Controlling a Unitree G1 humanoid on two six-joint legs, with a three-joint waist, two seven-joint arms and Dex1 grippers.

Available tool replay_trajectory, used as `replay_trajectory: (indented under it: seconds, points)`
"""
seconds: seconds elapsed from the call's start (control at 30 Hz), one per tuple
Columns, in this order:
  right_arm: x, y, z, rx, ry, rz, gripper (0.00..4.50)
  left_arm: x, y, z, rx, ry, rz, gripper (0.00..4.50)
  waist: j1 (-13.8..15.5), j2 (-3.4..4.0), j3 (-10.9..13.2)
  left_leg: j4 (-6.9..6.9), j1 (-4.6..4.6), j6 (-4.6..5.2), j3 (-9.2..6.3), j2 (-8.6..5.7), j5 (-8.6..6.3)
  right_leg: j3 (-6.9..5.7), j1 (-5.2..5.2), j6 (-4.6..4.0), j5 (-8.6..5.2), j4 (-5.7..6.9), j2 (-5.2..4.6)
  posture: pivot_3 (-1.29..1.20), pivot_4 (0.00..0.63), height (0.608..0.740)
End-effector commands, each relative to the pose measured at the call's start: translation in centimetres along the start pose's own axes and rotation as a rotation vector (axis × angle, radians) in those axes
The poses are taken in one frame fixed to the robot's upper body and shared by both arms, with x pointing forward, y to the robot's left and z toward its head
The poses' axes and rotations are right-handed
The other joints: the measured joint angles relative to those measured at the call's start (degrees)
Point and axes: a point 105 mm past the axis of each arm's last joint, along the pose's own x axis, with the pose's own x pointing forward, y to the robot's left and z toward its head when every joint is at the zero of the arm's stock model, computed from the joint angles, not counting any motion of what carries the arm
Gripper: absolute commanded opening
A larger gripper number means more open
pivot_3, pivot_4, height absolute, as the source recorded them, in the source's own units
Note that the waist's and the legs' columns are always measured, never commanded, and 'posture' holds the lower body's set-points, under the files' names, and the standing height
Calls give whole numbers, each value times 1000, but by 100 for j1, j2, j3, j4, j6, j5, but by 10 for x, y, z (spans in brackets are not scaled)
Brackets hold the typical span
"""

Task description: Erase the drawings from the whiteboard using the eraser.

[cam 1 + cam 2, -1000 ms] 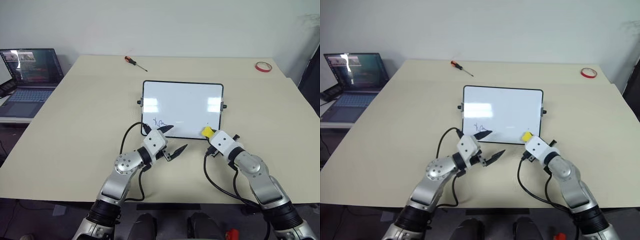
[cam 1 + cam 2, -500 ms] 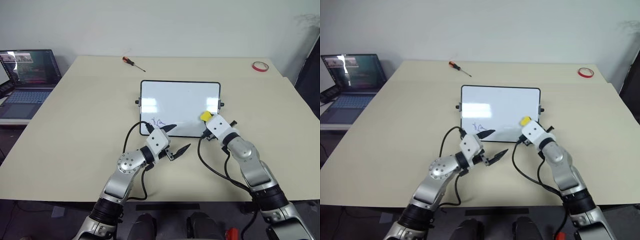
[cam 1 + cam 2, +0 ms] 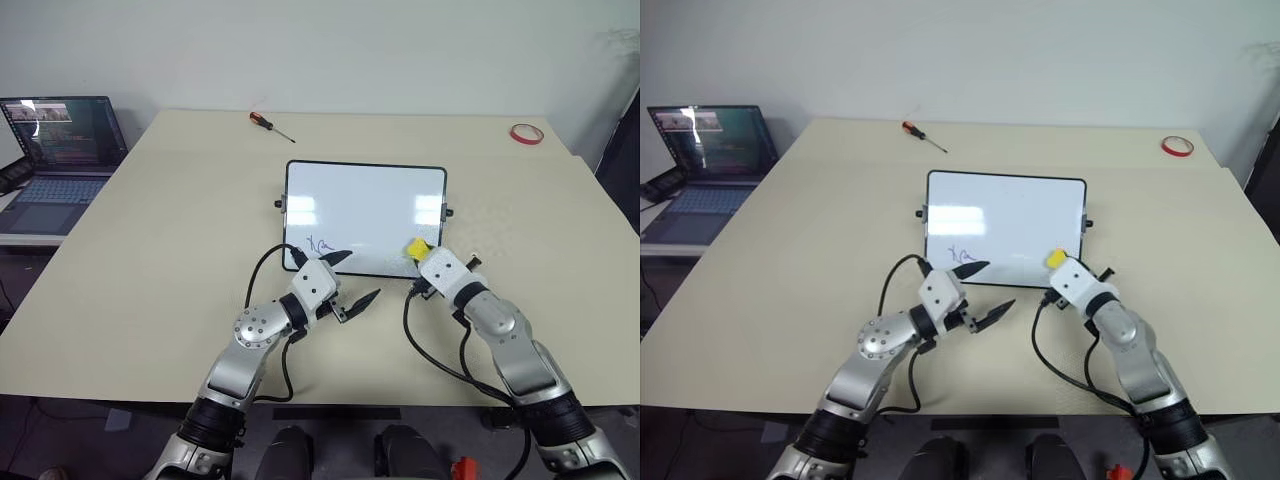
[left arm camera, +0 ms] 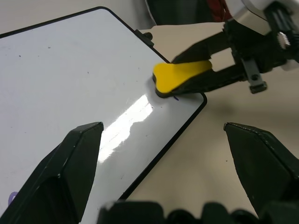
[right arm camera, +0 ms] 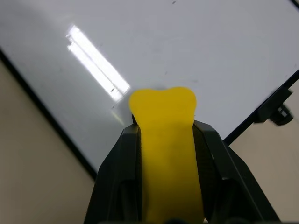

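One whiteboard point(image 3: 365, 215) lies on one table point(image 3: 150, 250), bearing one visible blue scribble point(image 3: 319, 243). There is one yellow eraser point(image 3: 415, 248), one red-handled screwdriver point(image 3: 270, 125), one red tape ring point(image 3: 526, 133) and one laptop point(image 3: 55, 160). Two grippers show, left point(image 3: 345, 283) and right point(image 3: 422, 262).

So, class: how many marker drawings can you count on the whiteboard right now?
1 clearly: a blue scribble near the whiteboard's near-left corner, beside the left gripper. A faint mark peeks from under the eraser at the near-right corner; it may hide more.
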Motion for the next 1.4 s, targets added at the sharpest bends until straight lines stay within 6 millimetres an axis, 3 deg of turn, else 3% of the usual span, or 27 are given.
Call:
replay_trajectory:
  seconds: [0.03,0.2,0.33,0.47,0.6,0.83,0.97,1.07,1.23,1.4]
  points:
    - [-15,3,-32,7,135,27,1146,1,2,14,27,-48,14,4500,3,-1,0,0,0,0,1,0,0,1,0,3,-2,0,0,0,150,740]
    - [-21,5,-34,7,147,35,1146,0,2,14,25,-48,14,4500,1,-2,1,1,2,0,3,1,0,0,1,8,-5,-3,0,0,150,740]
    - [-15,-4,-22,15,103,-11,1146,-1,0,13,24,-48,12,4500,-3,-11,8,0,0,0,4,1,0,1,0,9,-5,-4,0,0,150,740]
    - [-12,-11,-1,101,7,-38,1146,-3,3,13,17,-45,43,4500,-14,-19,19,0,1,0,5,4,0,4,-2,8,-5,-4,0,0,150,740]
    - [-21,-21,32,206,-159,-70,1146,-13,12,14,-12,-35,145,4500,-7,-19,52,-4,-12,-1,4,3,0,13,-14,5,-3,-3,-1,0,150,740]
    - [-24,-23,56,234,-279,-78,1146,-41,26,0,-18,43,332,4500,-5,-19,57,-13,-83,-5,0,2,-2,7,-85,-16,7,-5,-3,0,150,740]
    - [-14,-18,63,235,-302,-61,1146,-56,33,-10,-73,75,453,4500,2,-18,58,-12,-102,-5,6,2,-1,6,-111,-17,8,3,-4,0,150,740]
    - [5,-8,80,224,-357,-16,1146,-70,41,-19,-97,107,560,4500,-23,-19,58,-11,-97,-5,11,2,-1,1,-108,-18,8,4,-3,0,150,740]
    - [26,-1,102,207,-430,25,1146,-76,45,-21,-89,121,619,4500,8,-19,61,-11,-99,-5,9,1,-1,-7,-110,-18,8,5,-4,0,150,740]
    - [52,10,138,175,-524,76,1146,-76,43,-22,-109,118,632,4500,-17,-19,61,-9,-98,-5,13,2,-1,-6,-113,-19,9,8,-4,0,150,740]
